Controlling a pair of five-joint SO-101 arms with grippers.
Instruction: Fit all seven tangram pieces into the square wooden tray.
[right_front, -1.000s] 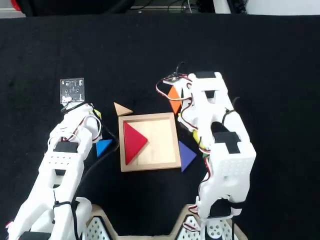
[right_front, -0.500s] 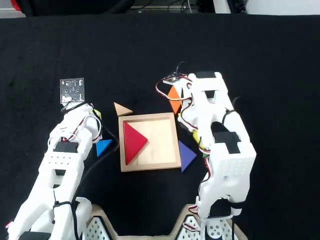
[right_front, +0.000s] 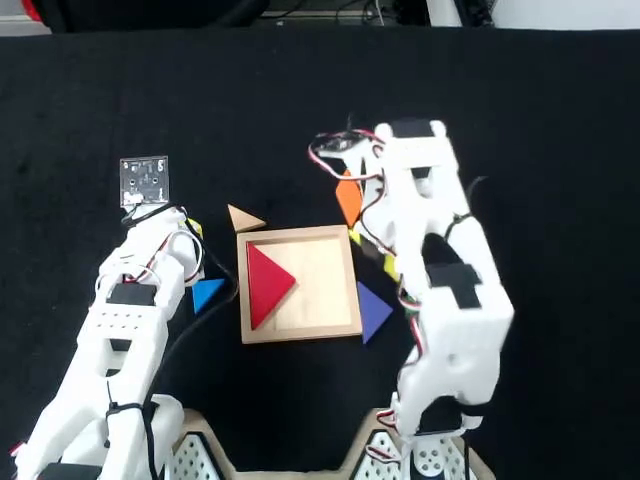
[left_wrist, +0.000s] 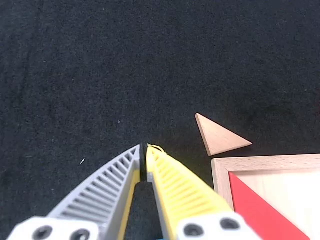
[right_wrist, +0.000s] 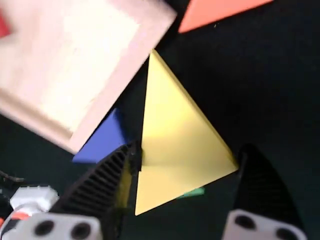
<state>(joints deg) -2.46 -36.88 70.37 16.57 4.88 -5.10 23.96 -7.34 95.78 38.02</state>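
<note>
Slippage is my chief worry. My right fingers (right_wrist: 116, 170) are clamped on the yellow triangle (right_wrist: 175, 145), one against a side and the other out near a corner. I judge that grip to be a poor one, because the piece could pivot or drop out if I swing quickly. It hangs just outside a corner of the square wooden tray (right_front: 300, 332), over the black worktop (right_front: 500, 120).

The red triangle (right_front: 265, 283) already lies flat in the tray, against the side nearer my left arm, with bare wood beside it. If I lower the yellow one turned the wrong way, it may catch on the rim or ride up on the red edge and sit tilted. Pressing down then would jam it or shove the whole tray.

The dark blue triangle (right_front: 372, 311) lies just beside the tray under my right arm, and the orange piece (right_front: 347, 197) sits near the far corner. A low sweep could knock either of them away.

My left fingers (left_wrist: 150, 162) are pressed together with nothing between them, over the worktop near the plain wooden triangle (left_wrist: 217, 136). That triangle rests just beyond the tray's other far corner, so a careless move there would nudge it.
</note>
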